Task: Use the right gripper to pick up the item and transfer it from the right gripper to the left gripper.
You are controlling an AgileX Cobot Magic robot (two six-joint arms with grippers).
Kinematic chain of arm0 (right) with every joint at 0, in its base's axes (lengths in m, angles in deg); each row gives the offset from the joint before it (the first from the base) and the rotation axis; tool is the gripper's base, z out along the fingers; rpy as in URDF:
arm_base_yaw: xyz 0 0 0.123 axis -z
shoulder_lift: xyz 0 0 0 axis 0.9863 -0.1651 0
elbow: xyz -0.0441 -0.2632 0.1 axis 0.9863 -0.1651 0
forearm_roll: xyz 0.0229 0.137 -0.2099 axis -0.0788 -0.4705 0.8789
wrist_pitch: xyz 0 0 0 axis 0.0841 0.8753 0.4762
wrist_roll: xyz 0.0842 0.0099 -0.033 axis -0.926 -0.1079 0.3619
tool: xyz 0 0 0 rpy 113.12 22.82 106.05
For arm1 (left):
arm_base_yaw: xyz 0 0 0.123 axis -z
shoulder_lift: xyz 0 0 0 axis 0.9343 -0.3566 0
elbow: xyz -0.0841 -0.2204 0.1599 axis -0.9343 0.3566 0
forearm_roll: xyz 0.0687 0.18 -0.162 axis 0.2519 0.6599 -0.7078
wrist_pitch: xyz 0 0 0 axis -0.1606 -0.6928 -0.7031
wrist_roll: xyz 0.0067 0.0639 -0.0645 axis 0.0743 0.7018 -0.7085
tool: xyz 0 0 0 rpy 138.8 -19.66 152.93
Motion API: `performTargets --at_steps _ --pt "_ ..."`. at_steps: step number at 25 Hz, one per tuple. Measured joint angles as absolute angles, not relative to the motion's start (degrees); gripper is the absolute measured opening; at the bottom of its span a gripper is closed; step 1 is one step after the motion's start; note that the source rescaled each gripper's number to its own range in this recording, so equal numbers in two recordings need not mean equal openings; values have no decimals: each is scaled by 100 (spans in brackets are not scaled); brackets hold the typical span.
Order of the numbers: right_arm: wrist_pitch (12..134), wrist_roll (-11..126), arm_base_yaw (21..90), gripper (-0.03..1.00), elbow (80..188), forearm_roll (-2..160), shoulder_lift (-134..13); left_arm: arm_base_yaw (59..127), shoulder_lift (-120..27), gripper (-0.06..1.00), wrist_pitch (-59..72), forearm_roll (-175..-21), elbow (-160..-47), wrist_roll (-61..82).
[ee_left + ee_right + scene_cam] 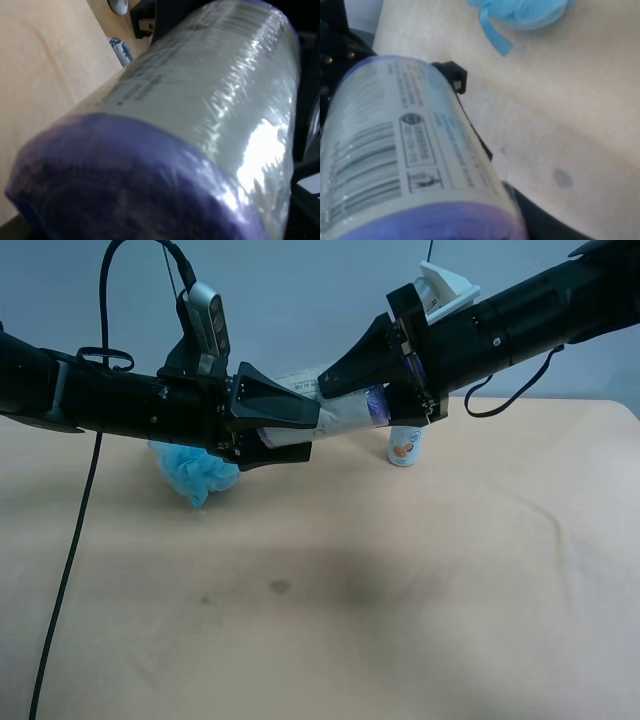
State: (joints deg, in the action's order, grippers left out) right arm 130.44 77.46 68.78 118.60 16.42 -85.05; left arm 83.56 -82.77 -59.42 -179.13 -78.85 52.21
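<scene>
Above the beige tabletop, your black right gripper, white block on its wrist, clamps the short cream-white, purple-foil-topped canister level in mid-air. The black camera-bearing left gripper straddles its other end; whether it grips, I cannot tell. Seat it squarely, close firmly, then release right.

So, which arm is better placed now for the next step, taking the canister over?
Left. The left tool stands with a jaw on each side of the canister, which the right tool holds in the air. Whether the left one has gripped it, I cannot tell.
</scene>
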Motion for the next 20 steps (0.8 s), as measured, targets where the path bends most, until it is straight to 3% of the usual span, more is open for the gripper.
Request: performTargets --at_steps 18,20 --pt "12940 7657 6802 1 11883 1666 -8505 8289 -8277 22 -5946 -17582 -8231 4983" --pt "12940 7652 6802 1 11883 1692 -8505 8289 -8277 28 -5946 -17588 -8231 4950"
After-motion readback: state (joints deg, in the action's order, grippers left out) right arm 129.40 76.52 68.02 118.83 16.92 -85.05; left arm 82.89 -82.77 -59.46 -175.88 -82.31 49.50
